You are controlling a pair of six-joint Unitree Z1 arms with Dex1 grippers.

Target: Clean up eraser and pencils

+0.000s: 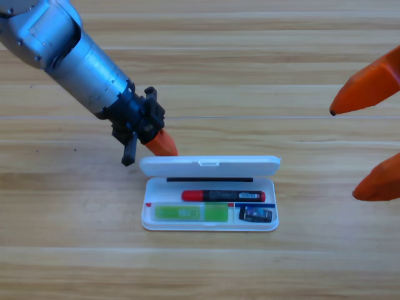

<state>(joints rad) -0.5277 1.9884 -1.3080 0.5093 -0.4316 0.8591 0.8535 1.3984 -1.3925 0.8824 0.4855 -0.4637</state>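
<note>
The white case [150,220] lies open in the lower middle of the table, with its lid [262,166] folded back. A single marker pen, red-capped with a black barrel, lies along the case's upper slot. The eraser [255,214], a small dark block, sits in the lower right compartment. My left gripper [161,144] points down just above the lid's left corner, close to it but holding nothing I can see. My right gripper [365,147] waits at the right edge, open and empty.
A flat green slab [190,212] fills the case's lower left compartment. The left arm [75,56] slants in from the top left corner. Bare wooden table [250,69] surrounds the case.
</note>
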